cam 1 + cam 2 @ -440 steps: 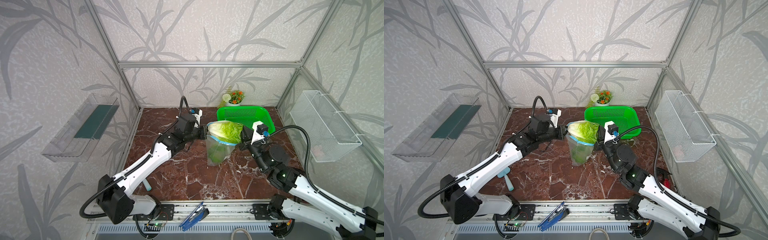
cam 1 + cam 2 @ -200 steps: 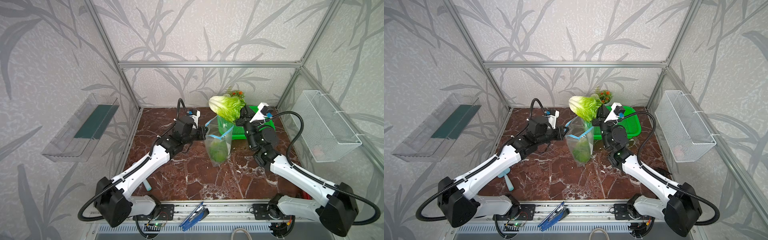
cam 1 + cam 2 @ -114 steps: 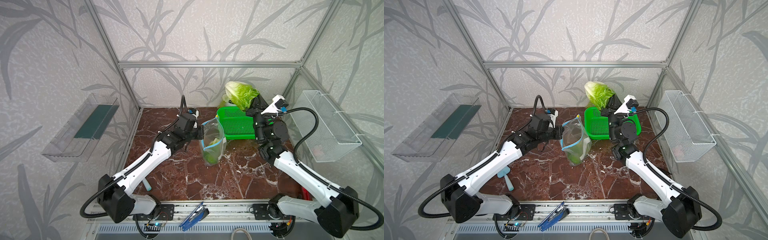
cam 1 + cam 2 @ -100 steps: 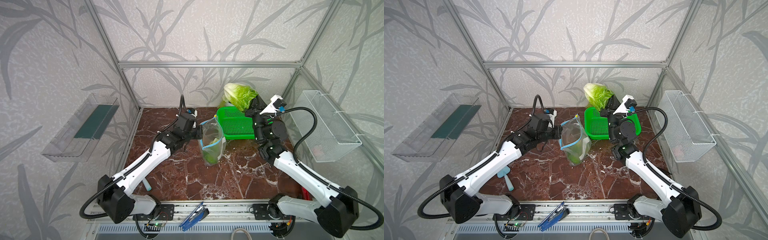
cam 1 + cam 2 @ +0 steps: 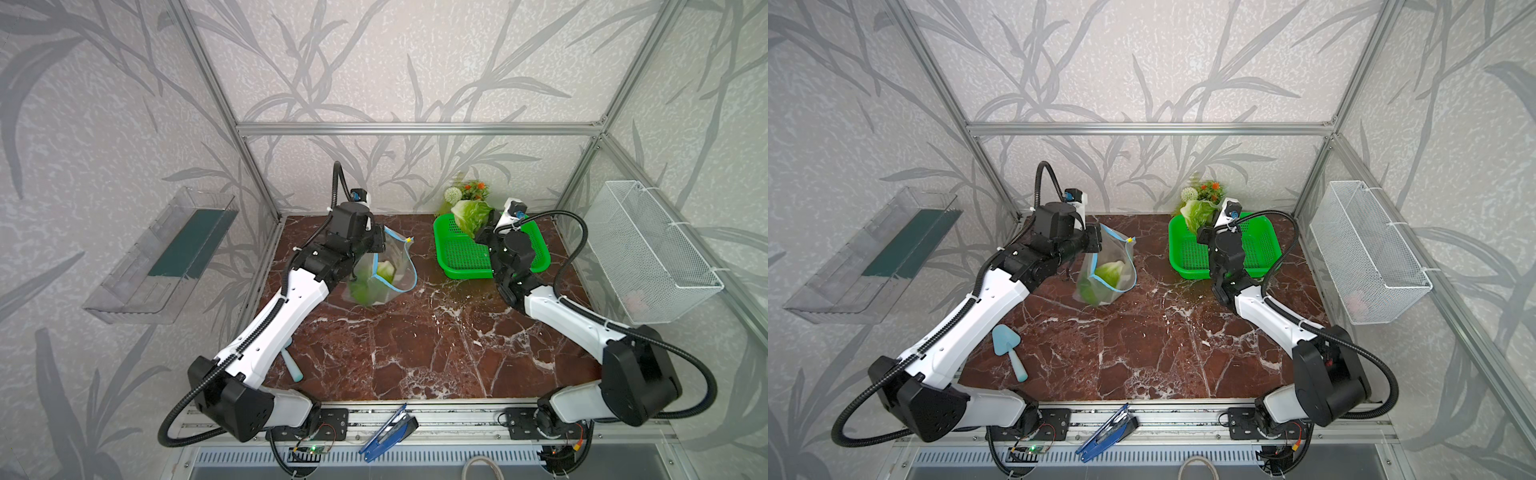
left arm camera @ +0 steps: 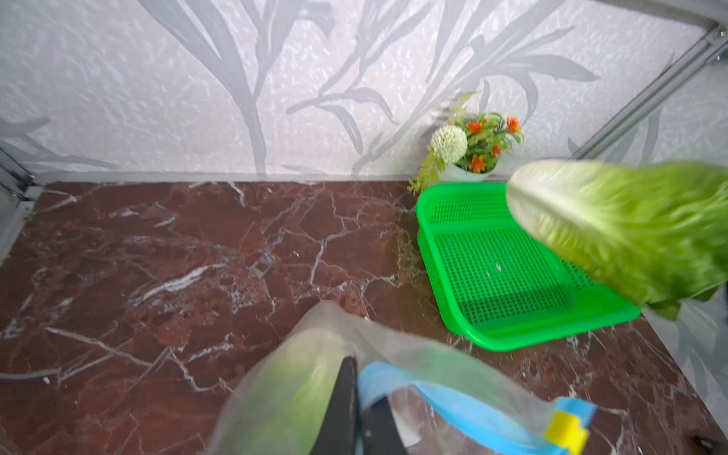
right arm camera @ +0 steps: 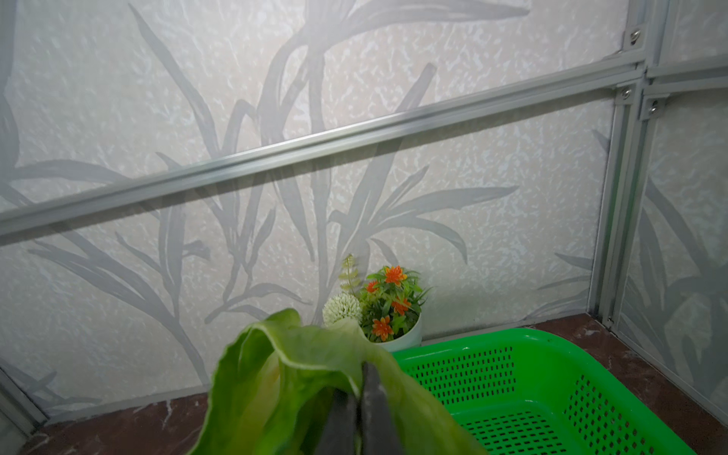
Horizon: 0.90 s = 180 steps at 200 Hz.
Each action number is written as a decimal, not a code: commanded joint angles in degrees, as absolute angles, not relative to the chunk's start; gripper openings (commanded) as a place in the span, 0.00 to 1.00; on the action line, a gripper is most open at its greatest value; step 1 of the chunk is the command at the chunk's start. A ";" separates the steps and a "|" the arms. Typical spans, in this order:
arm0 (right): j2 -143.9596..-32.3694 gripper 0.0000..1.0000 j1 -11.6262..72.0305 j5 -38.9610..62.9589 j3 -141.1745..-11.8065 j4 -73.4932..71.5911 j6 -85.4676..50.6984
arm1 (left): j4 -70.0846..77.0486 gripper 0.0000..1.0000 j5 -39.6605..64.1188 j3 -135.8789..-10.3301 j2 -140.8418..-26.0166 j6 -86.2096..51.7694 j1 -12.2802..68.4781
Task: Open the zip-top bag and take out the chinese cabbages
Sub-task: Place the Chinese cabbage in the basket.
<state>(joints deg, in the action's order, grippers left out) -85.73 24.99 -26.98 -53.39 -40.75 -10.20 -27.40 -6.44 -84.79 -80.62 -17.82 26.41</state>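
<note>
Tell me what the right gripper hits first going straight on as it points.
Beyond the cabbage it holds, the right gripper would probably meet the potted plant, else the back wall; depth is unclear.

Place: a lab-type robot test booth, dressed up to look domestic.
Frame: an aluminium crossbar [image 5: 415, 129] and matching posts box the cell in.
Walls: panels covered in grey leaf-print wallpaper [image 5: 415, 62].
Surface: brown marble-look surface [image 5: 415, 345].
Mounting: left arm [image 5: 286, 316] and right arm [image 5: 569, 320] bolted to a metal rail [image 5: 436, 419] along the near edge, with a bare circuit board [image 5: 311, 449] and loose wiring.
Fittings: clear plastic shelf [image 5: 162, 257] on the left wall, white wire basket [image 5: 652, 257] on the right wall.
Decor: potted plant [image 5: 469, 193] at the far wall.
</note>
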 commanded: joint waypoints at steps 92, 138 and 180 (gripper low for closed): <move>-104.95 0.00 27.20 -30.90 -51.06 -56.08 -0.09 | -27.44 0.00 -2.49 -84.76 -88.78 -15.14 26.10; -104.28 0.36 28.98 -32.04 -50.35 -51.72 0.34 | -26.69 0.00 0.45 -81.60 -87.87 -17.25 26.36; -98.13 0.79 31.16 -34.50 -48.31 -45.29 1.07 | -25.55 0.00 4.31 -80.87 -87.36 -18.31 26.92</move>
<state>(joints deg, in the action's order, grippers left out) -103.09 29.98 -31.40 -49.34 -47.90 0.19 -26.46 0.95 -81.56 -88.49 -17.06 26.48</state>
